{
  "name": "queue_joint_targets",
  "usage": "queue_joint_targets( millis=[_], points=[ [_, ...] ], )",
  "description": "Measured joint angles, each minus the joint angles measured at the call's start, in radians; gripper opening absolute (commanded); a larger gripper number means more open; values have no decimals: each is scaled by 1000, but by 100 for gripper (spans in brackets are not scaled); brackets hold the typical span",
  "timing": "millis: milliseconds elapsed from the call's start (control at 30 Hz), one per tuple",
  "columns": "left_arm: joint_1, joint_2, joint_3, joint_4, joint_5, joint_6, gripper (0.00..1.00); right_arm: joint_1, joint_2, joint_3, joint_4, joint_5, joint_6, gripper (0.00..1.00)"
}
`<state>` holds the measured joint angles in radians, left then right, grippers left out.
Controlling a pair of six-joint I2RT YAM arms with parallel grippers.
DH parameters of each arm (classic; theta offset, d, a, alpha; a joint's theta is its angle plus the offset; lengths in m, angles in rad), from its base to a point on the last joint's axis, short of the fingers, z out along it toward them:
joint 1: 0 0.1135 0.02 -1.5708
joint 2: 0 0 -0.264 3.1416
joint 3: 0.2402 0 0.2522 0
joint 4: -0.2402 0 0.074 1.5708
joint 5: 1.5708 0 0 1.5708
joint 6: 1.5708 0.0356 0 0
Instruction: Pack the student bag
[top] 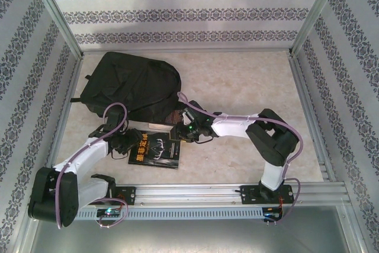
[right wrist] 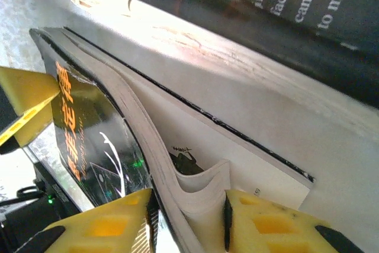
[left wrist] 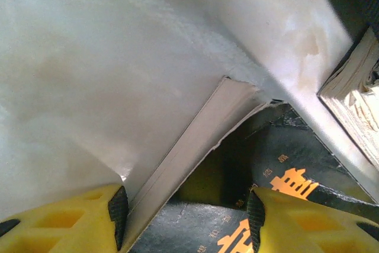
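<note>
The student bag [top: 133,84] lies at the back left of the table, black and slumped. In front of it a black book with orange lettering [top: 159,150] lies between both arms. My right gripper [right wrist: 188,223] is closing on that book [right wrist: 89,128]: one pad presses the glossy cover, the other a wad of pages that buckles between them. In the top view this gripper [top: 182,131] is at the book's far right corner. My left gripper [left wrist: 186,220] is open, its fingers astride the book's [left wrist: 207,229] page edge; from above it [top: 125,144] sits at the book's left side.
A second dark book [top: 170,117] rests against the bag's front, close above the right gripper; its cover with white print [right wrist: 284,4] and its pages [left wrist: 355,87] show in the wrist views. Aluminium frame rails [top: 308,105] and patterned walls bound the table.
</note>
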<state>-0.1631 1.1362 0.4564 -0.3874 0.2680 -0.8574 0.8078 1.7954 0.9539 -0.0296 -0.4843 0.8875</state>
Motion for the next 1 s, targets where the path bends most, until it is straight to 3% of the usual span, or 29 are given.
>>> queue_joint_targets(
  millis=[67,200,367,567,1000],
  points=[
    [-8,7,8,-2,-3,8,61,0,-9,-12,5,-4,4,12],
    [-39,12,43,-26,-8,26,73,0,-36,-48,15,-5,22,2],
    [-47,-106,130,-141,-35,30,81,-13,-88,-119,69,-6,94,0],
    [-48,-279,158,-233,-28,-34,84,-76,-153,-272,216,-31,250,0],
    [-52,-449,-139,-193,95,-351,78,-79,-67,-402,603,-98,556,0]
  ],
)
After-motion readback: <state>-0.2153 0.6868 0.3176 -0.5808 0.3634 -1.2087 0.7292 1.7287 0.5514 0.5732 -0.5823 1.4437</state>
